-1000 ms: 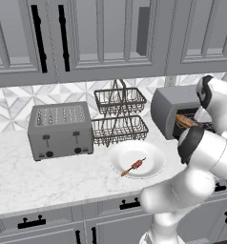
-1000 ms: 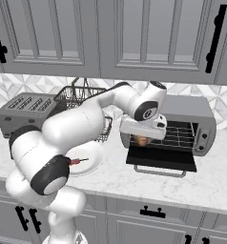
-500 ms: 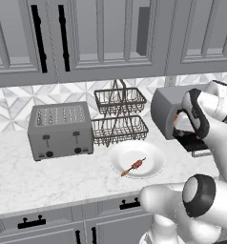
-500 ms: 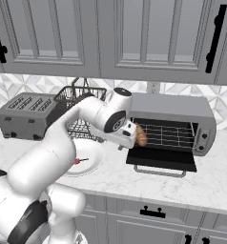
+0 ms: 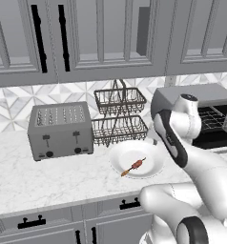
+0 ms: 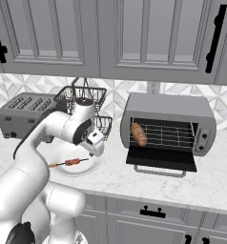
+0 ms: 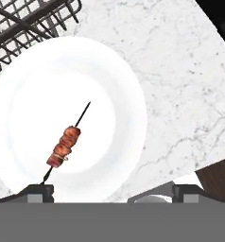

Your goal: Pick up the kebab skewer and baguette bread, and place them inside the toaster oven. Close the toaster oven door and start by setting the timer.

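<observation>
Tool (image 7: 114, 191) swung over skewer (image 7: 64, 145), baguette (image 6: 139, 134) in oven (image 6: 169, 123)

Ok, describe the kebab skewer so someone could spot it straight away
Find the grey slotted pop-up toaster on the marble counter; right of it sits a round white plate. The thin stick with red-brown meat chunks lying alone on it is the skewer.

Kebab skewer (image 7: 64, 144) on plate (image 7: 119, 80); baguette bread (image 6: 139, 134) in toaster oven (image 6: 169, 107), right of plate
</observation>
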